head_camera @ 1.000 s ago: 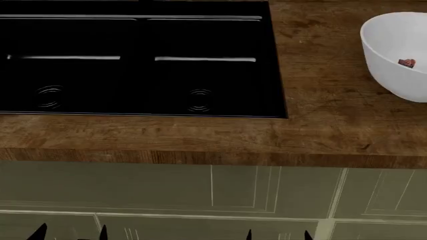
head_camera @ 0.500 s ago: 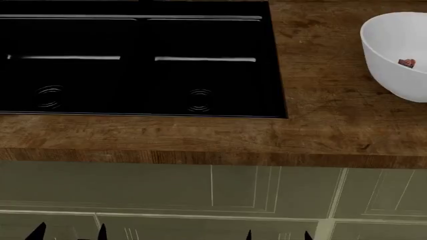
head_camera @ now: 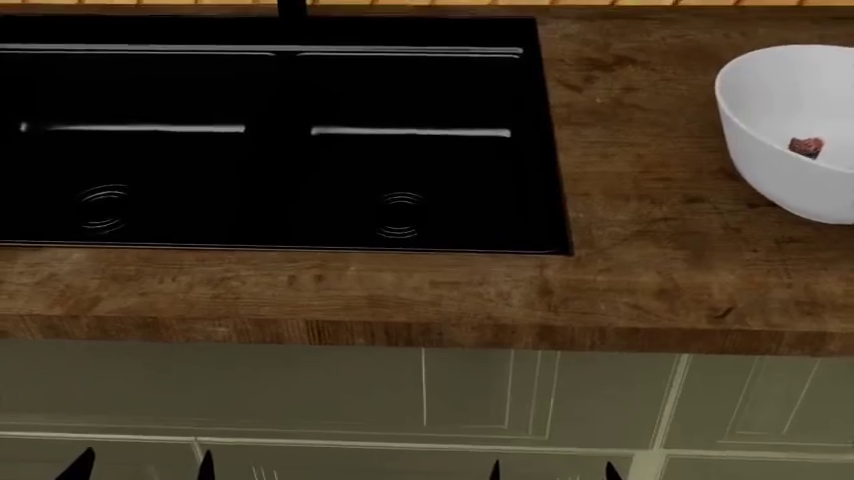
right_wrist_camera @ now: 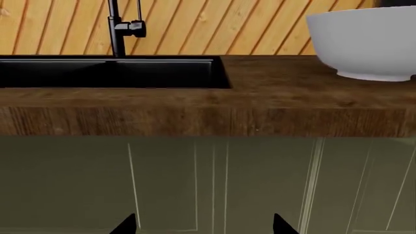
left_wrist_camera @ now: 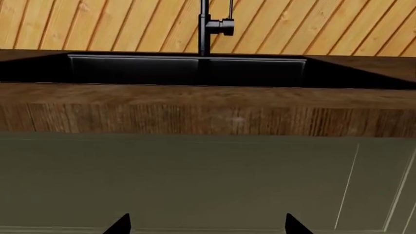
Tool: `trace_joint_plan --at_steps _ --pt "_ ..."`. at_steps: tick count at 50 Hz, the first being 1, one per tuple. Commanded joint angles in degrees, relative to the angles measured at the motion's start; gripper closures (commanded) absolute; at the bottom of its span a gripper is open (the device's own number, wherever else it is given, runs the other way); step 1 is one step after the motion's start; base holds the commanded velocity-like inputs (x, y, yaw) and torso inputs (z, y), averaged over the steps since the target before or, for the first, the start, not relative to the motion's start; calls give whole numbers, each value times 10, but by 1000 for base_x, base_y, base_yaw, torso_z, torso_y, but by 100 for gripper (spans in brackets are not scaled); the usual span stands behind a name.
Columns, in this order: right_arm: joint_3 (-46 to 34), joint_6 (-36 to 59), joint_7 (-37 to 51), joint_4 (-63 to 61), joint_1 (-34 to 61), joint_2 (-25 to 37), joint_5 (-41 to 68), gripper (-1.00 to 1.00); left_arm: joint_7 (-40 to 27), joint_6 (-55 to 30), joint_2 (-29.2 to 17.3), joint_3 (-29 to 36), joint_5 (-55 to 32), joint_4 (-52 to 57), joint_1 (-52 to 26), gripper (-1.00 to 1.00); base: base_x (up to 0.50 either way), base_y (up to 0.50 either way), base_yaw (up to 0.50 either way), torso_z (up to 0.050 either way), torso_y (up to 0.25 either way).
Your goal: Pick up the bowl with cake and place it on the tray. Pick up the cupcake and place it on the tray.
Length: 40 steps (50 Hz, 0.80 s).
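Only the black fingertips of each gripper show: the left gripper (head_camera: 140,463) and the right gripper (head_camera: 554,468) both present two tips set well apart with nothing between them, so the fingers stand wide and hold nothing. Both sit low at the head view's bottom edge, in front of the olive cabinet doors (head_camera: 481,400) and below the counter's front edge, clear of the worktop. From the left, the black sink (head_camera: 267,140) fills most of the wooden countertop (head_camera: 641,270); a narrow strip of wood runs along its front, and a broader bare stretch lies between the sink's right rim and the bowl (head_camera: 787,135). The bowl stands at the far right, cut by the frame edge, with the cake (head_camera: 805,147) inside it. The left wrist view faces the sink front and the black faucet (left_wrist_camera: 206,27) against a slatted wall (left_wrist_camera: 325,24); no bowl appears there. The right wrist view shows the bowl's outer wall resting on the counter, its contents hidden. The cupcake is seen in no view.
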Motion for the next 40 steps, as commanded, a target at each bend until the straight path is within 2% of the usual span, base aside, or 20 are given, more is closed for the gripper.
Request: trace_joint_plan --at_steps 1,40 --pt "-9 2 5 2 3 5 5 -100 -6 -6 -8 8 -6 -5 -4 -100 0 0 0 50 0" --pt "-21 0 24 -4 2 19 23 -100 -24 3 -22 24 -24 8 1 -100 0 0 0 50 0"
